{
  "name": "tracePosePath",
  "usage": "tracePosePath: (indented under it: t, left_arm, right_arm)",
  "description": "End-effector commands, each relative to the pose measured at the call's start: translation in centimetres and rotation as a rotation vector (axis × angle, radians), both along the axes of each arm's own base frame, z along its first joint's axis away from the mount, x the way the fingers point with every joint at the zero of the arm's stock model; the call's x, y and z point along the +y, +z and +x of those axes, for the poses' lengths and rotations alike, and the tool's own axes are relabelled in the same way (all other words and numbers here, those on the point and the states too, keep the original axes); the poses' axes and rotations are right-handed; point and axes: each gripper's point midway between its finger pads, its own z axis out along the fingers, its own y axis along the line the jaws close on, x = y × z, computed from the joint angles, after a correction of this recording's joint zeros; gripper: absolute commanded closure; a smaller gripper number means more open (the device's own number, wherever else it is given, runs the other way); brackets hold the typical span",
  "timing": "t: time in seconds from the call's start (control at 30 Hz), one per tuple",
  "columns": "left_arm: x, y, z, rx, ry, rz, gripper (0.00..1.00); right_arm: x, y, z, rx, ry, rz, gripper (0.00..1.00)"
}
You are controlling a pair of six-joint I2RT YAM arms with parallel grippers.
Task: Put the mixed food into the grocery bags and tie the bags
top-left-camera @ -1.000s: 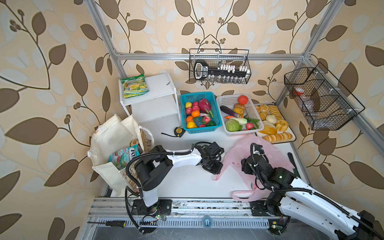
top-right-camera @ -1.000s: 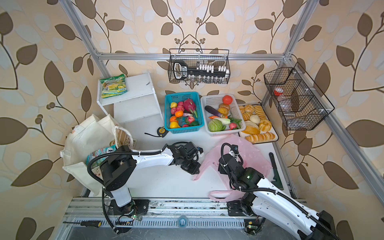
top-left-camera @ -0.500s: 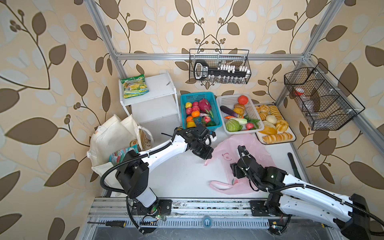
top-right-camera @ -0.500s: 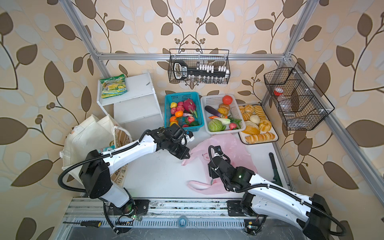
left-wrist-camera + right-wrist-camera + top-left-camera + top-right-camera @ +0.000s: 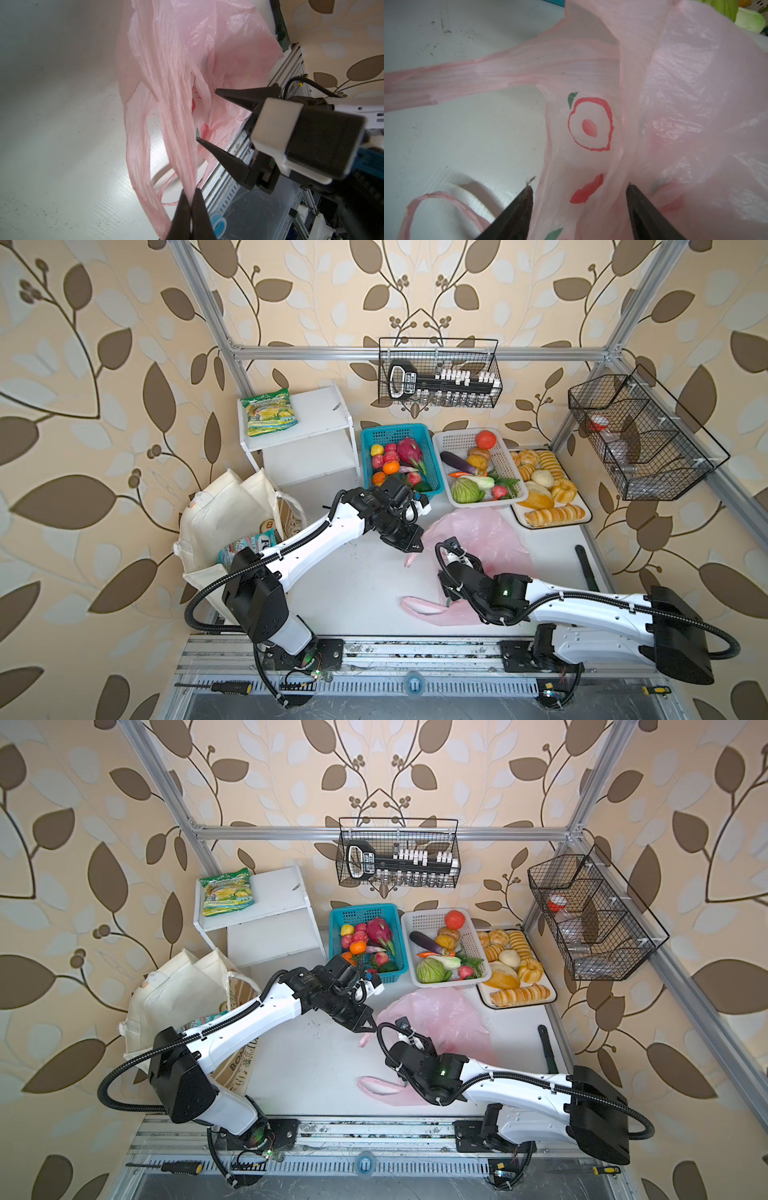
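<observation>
We note the left gripper [image 5: 190, 193] pinched closed on a handle of the pink plastic bag [image 5: 484, 533], strap taut lengthwise from its tips toward the right gripper [image 5: 579, 187], jaws spread wide, seemingly astride the bag's mouth edge just ahead, holding nothing.

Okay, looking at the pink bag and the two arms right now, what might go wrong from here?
The left tool is shut on one thin handle of the pink bag, stretched into a taut strand; a harder pull may tear it or slip it free. The right tool stands open astride the bag's film; closing there might pinch both layers and shut the mouth.
</observation>
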Motion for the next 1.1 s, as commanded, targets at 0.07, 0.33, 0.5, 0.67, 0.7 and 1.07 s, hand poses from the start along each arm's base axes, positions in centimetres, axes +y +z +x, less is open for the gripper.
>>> tracePosePath:
  t: [0.07, 0.33, 0.5, 0.67, 0.7, 1.07]
  left_arm:
    - [-0.1, 4.2, -0.5, -0.055, -0.002, -0.076, 0.96]
    - [-0.4, 5.7, -1.0, -0.059, -0.016, -0.118, 0.93]
    - [-0.5, 5.8, -0.9, -0.05, -0.005, -0.126, 0.93]
    - [-0.2, 7.4, -0.5, -0.102, 0.04, -0.157, 0.94]
    - [-0.3, 7.6, -0.4, -0.107, 0.045, -0.167, 0.95]
    - [0.2, 7.6, 0.2, -0.135, 0.086, -0.146, 0.91]
  right_arm:
    - [-2.2, 0.1, 1.2, -0.062, -0.174, -0.005, 0.55]
    - [-3.0, -0.9, 1.7, -0.021, -0.198, 0.051, 0.55]
    - [-1.7, -1.4, 1.7, -0.022, -0.13, 0.036, 0.44]
    - [1.3, -0.6, 0.5, -0.091, -0.005, 0.053, 0.4]
    - [1.0, -0.5, 0.5, -0.114, -0.032, 0.049, 0.41]
    - [-0.3, 0.1, 0.2, -0.142, -0.085, 0.122, 0.95]
